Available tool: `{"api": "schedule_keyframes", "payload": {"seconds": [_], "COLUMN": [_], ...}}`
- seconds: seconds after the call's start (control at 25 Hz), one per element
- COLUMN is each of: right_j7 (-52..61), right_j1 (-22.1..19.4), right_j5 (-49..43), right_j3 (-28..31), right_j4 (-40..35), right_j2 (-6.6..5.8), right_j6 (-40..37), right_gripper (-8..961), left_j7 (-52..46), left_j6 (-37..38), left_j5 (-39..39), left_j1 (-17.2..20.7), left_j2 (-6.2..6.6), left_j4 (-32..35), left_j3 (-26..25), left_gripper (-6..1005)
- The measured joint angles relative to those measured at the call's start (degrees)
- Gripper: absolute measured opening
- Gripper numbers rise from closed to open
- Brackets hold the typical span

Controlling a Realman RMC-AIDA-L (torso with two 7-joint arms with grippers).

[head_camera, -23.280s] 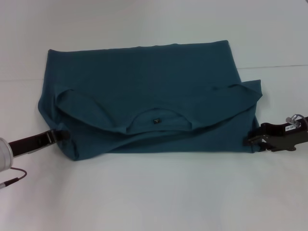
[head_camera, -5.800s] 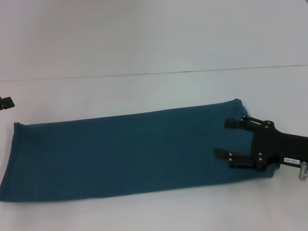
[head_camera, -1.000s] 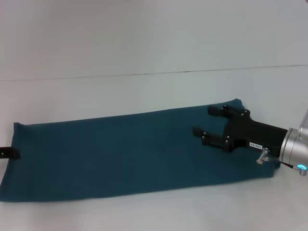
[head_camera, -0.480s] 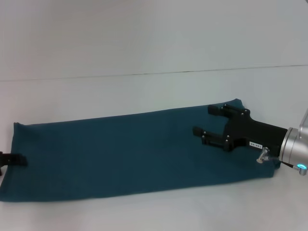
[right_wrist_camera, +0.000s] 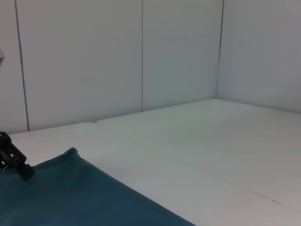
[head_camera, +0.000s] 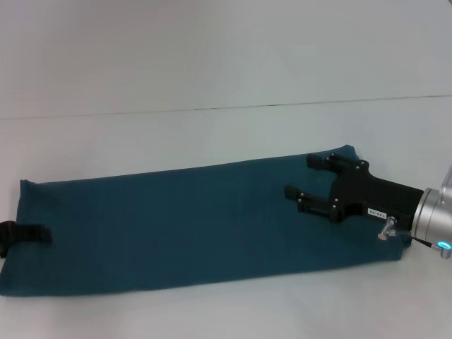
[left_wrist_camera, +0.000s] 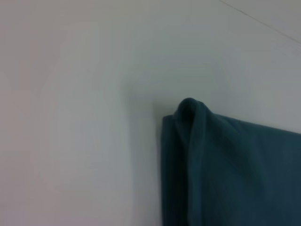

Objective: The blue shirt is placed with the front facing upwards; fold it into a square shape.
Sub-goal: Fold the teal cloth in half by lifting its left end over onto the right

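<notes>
**Shirt in a long strip, both arms at its ends**

I see the blue shirt point(head_camera: 191, 222) lying as a long band across the white counter point(head_camera: 212, 78). My right gripper point(head_camera: 302, 178) hovers over its right end, fingers spread and empty. My left gripper point(head_camera: 28, 234) reaches the left edge; I cannot tell its fingers' state.

left gripper point(head_camera: 28, 234) advanced onto blue shirt point(head_camera: 183, 219) edge

One blue shirt point(head_camera: 183, 222), folded long; two end effectors: left point(head_camera: 28, 234), right point(head_camera: 307, 180).
</notes>
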Motion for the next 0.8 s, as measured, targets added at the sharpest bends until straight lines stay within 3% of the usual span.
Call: {"api": "schedule_keyframes", "payload": {"seconds": [0.36,0.8], "right_j7": [-0.01,-0.01], "right_j1": [-0.16,-0.29], "right_j5": [0.20,0.36], "right_j3": [0.00,0.00], "right_j4": [0.08,0.09], "right_j2": [0.09,0.12], "right_j6": [0.00,0.15], "right_gripper": [801,797], "left_j7": [-0.28,-0.52], "left_j6": [2.67,5.36], "left_j5": [-2.03,-4.55], "left_j1": [-0.87,-0.87], "left_j2": [-0.46,-0.07], "left_j4": [0.02,-0.01], "left_j3": [-0.31,-0.43], "left_gripper": [876,875]}}
